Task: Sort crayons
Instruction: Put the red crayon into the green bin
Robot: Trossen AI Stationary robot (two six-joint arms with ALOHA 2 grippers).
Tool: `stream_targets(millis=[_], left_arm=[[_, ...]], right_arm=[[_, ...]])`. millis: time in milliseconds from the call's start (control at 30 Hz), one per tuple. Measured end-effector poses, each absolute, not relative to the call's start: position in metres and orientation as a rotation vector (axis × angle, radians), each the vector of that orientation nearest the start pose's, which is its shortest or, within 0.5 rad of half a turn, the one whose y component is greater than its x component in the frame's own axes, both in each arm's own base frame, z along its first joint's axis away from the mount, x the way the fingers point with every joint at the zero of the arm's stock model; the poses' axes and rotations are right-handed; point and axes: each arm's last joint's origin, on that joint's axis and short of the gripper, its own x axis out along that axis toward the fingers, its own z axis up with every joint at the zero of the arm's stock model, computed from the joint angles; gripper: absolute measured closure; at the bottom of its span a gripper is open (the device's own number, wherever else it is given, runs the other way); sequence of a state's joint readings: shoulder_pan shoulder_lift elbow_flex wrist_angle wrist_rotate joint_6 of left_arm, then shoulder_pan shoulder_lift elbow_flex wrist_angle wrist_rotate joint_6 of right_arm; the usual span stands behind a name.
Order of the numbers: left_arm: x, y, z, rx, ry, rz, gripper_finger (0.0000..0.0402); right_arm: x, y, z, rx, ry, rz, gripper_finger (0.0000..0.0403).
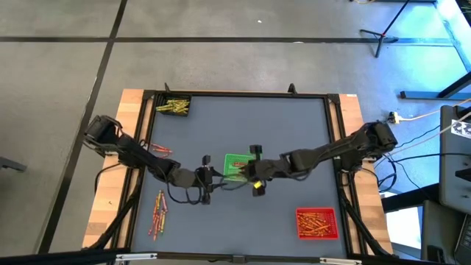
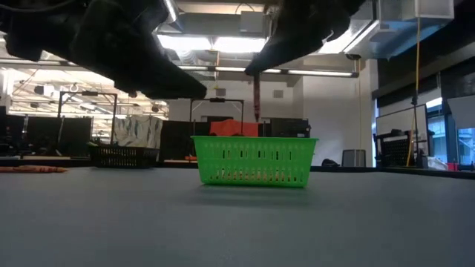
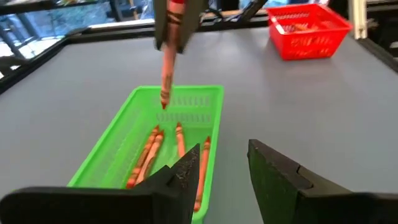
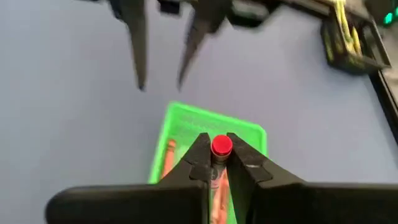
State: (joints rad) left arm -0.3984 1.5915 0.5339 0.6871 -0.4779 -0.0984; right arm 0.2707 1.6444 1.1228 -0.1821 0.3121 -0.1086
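A green tray [image 1: 234, 165] stands mid-table and holds several orange crayons [image 3: 149, 152]. Above it, a red crayon [image 3: 166, 74] hangs tip down from my right gripper [image 4: 221, 144], which is shut on it. The crayon also shows in the low view, over the green tray [image 2: 254, 159]. My left gripper [image 3: 225, 149] stands open with nothing between its fingers, just off the tray's left end. It also appears in the high view, where my left gripper [image 1: 218, 175] faces the right gripper [image 1: 247, 171] across the tray. My right gripper pinches the red crayon's upper, flat end [image 4: 222, 146] between its two fingers. The fingers come slanting down from the table's right side. The crayon hangs upright below them, its tip [image 2: 257, 119] clear above the green tray.
A red tray [image 1: 316, 223] with crayons stands near the front right. A black tray [image 1: 173, 105] with yellow crayons is at the far left corner. Loose crayons [image 1: 157, 213] lie along the left side, with more crayons [image 1: 160, 150] beside the left arm. A raised frame [image 1: 335, 132] borders the table.
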Motion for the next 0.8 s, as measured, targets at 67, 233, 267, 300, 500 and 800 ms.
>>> stream_targets(millis=[67,233,267,300,500,800], left_arm=[[0.265,-0.1,0.152,0.072,0.343,0.113,0.0282],[0.256,-0.104,0.158,0.108,0.362,0.159,0.0282],[0.255,-0.105,0.158,0.114,0.363,0.167,0.0282],[0.254,-0.105,0.158,0.119,0.364,0.174,0.0282],[0.253,-0.106,0.158,0.129,0.368,0.19,0.0282],[0.253,-0.106,0.158,0.13,0.369,0.194,0.0282]], right_arm=[[0.345,0.078,0.238,-0.274,0.721,-0.01,0.0376],[0.345,0.055,0.229,-0.094,0.863,0.059,0.0386],[0.346,0.051,0.224,-0.08,0.886,0.058,0.0386],[0.348,0.049,0.22,-0.074,0.889,0.051,0.0386],[0.357,0.045,0.196,-0.039,0.928,0.09,0.0372],[0.368,0.045,0.182,0.01,0.907,0.134,0.0347]])
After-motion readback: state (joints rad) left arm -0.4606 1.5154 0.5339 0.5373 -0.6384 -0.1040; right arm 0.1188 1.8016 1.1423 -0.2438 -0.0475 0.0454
